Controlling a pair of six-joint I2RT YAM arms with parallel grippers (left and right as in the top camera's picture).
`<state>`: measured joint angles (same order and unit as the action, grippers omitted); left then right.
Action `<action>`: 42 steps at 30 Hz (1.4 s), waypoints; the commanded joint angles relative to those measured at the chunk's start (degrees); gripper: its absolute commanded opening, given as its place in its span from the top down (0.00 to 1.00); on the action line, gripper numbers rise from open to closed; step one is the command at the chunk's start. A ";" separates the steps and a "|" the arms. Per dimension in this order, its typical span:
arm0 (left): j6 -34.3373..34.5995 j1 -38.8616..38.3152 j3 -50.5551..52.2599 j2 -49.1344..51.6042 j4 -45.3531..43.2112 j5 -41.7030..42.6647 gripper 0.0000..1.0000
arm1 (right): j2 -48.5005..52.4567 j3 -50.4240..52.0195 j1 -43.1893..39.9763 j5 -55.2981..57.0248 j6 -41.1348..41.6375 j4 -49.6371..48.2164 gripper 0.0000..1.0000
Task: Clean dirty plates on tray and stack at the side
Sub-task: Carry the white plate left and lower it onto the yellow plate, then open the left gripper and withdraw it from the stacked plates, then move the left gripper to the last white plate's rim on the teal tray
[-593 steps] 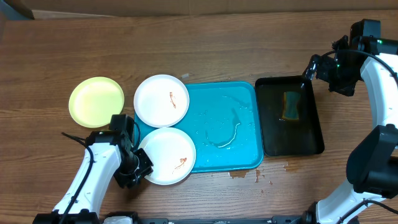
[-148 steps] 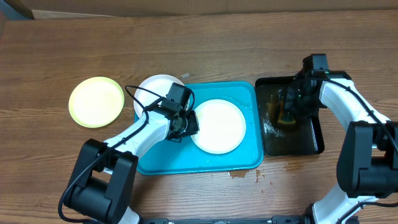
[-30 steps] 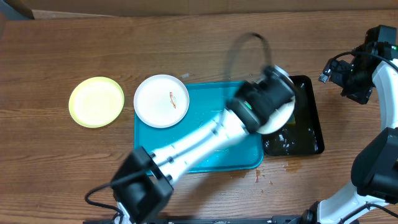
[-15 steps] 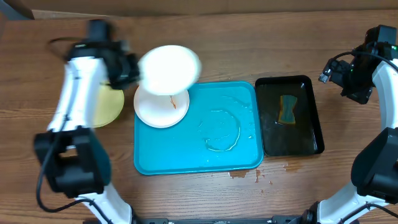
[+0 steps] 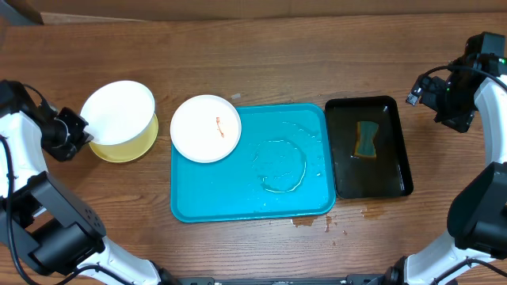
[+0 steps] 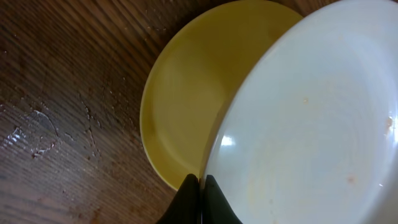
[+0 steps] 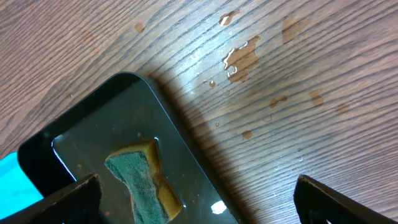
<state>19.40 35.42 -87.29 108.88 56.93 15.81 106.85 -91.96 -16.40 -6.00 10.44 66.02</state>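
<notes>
The left gripper (image 6: 200, 184) has its jaws pinched tight on the very edge of a white plate (image 6: 311, 124). Only a sliver of rim sits between the fingertips, and the rest of the disc spreads out ahead of them and to one side. Directly beneath the held plate, and showing past the jaws on the other side, lies the yellow-green plate (image 6: 186, 93) on the wooden table (image 6: 56, 106). Whether the two plates touch yet cannot be told. Seen from overhead, the second white plate (image 5: 206, 128), marked with a small orange-brown smear, lies well beyond the held one, overlapping the near corner of the turquoise tray (image 5: 238, 198). The held plate looks stiff and light, but probably wet and slick, and a few faint orange specks show on its face. With so thin an edge grip it would likely pivot or slip if swung, so a deeper bite on the rim, keeping the plate level, seems safer. The right gripper (image 7: 198, 186) hangs with its jaws wide apart and empty. Below and between them are the black tray (image 7: 124, 81) and the sponge (image 7: 140, 180) lying in it.
</notes>
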 commanded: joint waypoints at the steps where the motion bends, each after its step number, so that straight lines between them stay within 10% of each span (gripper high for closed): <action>1: 0.39 0.20 3.10 -1.64 -3.28 0.22 0.96 | -0.33 -0.46 0.15 -0.11 0.07 -0.20 0.00; 17: 2.08 0.17 9.51 -1.62 -12.41 -7.89 0.95 | -0.33 -0.46 0.15 -0.11 0.07 -0.17 0.00; 24: 1.95 0.11 9.51 -1.62 -12.00 -3.67 0.32 | -0.33 -0.46 0.15 -0.11 0.04 -0.17 0.00; 29: -2.29 -2.89 9.51 -1.66 -7.43 5.70 0.30 | -0.33 -0.46 0.15 -0.11 0.07 -0.20 0.00; 42: -6.08 -24.39 9.49 -1.99 -5.88 -0.37 0.33 | -0.33 -0.46 0.15 -0.11 0.07 -0.20 0.00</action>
<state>14.13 14.13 -78.02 108.86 51.53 19.18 106.85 -91.96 -16.40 -6.02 10.44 66.02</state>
